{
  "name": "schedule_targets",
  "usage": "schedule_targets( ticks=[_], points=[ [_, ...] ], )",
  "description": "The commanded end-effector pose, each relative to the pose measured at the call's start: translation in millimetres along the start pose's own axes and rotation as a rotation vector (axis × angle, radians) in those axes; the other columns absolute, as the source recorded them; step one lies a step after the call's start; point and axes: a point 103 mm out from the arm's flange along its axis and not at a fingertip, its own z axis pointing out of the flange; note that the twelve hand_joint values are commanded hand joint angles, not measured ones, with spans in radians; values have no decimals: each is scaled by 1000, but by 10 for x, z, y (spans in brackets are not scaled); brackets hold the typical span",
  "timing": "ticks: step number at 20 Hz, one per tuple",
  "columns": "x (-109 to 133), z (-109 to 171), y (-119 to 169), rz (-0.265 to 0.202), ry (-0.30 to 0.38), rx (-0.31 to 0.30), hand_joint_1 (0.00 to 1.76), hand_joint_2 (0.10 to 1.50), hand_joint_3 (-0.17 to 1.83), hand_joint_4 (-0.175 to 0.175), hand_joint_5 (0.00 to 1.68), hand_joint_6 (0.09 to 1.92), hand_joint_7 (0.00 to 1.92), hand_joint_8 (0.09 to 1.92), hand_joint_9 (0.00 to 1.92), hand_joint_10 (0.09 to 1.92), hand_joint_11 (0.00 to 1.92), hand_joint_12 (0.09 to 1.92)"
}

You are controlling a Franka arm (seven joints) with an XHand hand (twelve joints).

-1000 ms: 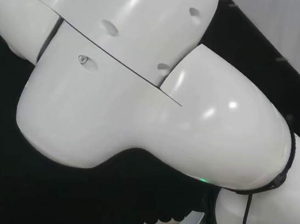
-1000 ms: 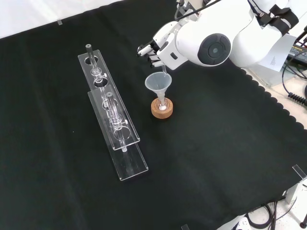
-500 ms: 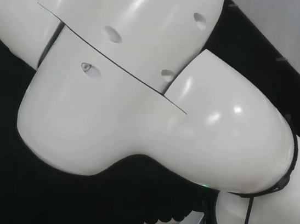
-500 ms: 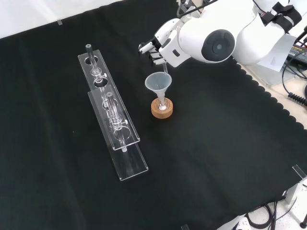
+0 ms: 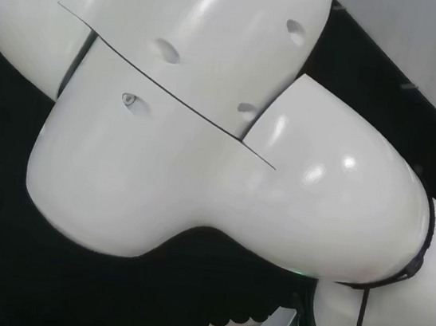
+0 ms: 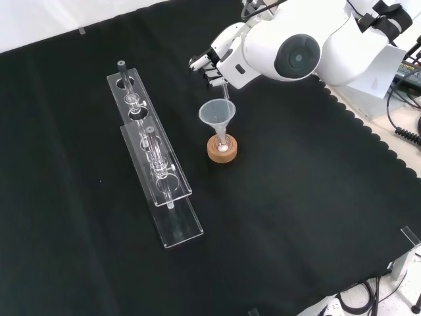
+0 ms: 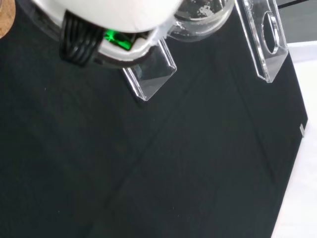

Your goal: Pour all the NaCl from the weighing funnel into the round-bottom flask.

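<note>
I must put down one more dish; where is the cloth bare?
In the front view, the cloth is bare right of the cork stand and left of the clear racks. It is crowded between racks and funnel, under the hand.

No legible text (anywhere).

Clear racks on the black cloth

Two clear plastic racks (image 6: 152,155) lie staggered and partly overlapping on the black cloth (image 6: 296,217), with cables (image 6: 404,128) at the counter's edge.
</note>
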Motion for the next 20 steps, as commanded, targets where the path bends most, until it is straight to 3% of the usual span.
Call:
schedule_targets(
  ticks=[1,5,8,10,11,15,20],
  points=[
    [5,0,-44,48,8,-19,1276,613,770,63,1176,862,1323,674,1234,384,693,1141],
    [-71,76,-18,46,70,-47,1276,613,769,63,1176,861,1323,673,1235,384,695,1140],
    [-79,127,14,62,23,-41,1276,614,768,63,1177,860,1324,672,1235,384,695,1140],
    [-66,74,-20,59,9,-72,1276,614,768,62,1176,860,1324,672,1236,384,695,1140],
    [-66,61,-34,130,-44,-29,1276,614,768,62,1176,860,1324,672,1236,384,695,1140],
    [-6,-2,-9,75,6,-60,1276,614,767,61,1177,858,1325,671,1237,383,698,1139],
    [-15,33,19,52,19,-76,1276,614,766,61,1178,856,1325,669,1238,383,702,1137]
  ],
)
